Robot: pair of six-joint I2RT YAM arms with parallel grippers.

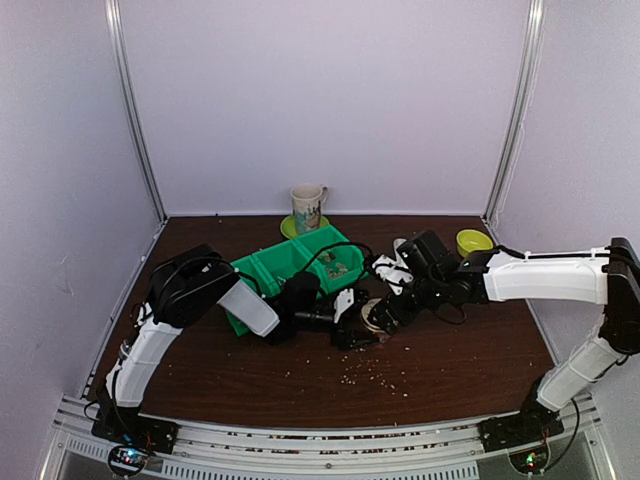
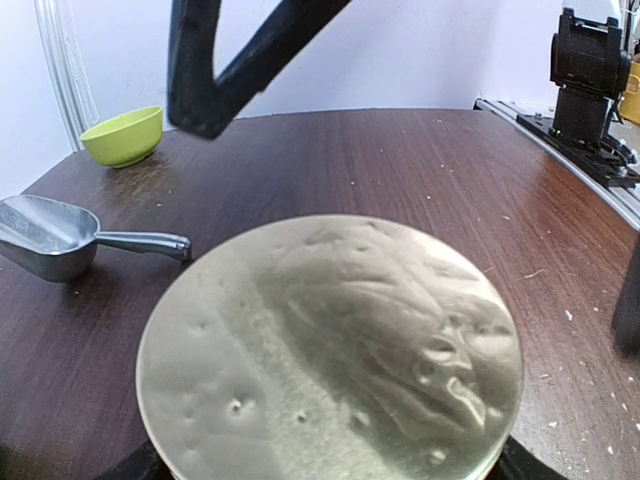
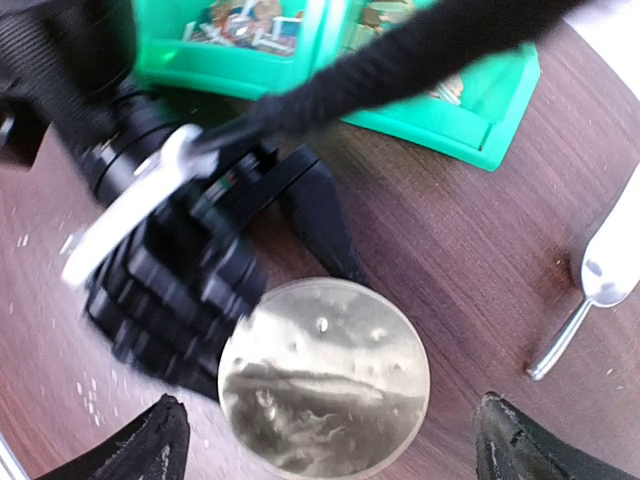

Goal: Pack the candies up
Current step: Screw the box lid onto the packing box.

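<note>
Right wrist, lid: one, tilted.
Candies: uncountable, too tiny for direction.
Left gripper: clamped on lid.
Right gripper: fingers apart.

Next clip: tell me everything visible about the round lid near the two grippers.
The round lid is a pale tan-silver disc with a dull sheen, dimpled and wrinkled on top. It is held tilted over the brown table. Dark fingers of the left gripper flank its rim; whether they squeeze it is unclear. The right gripper, open, stands clear of it.
</note>
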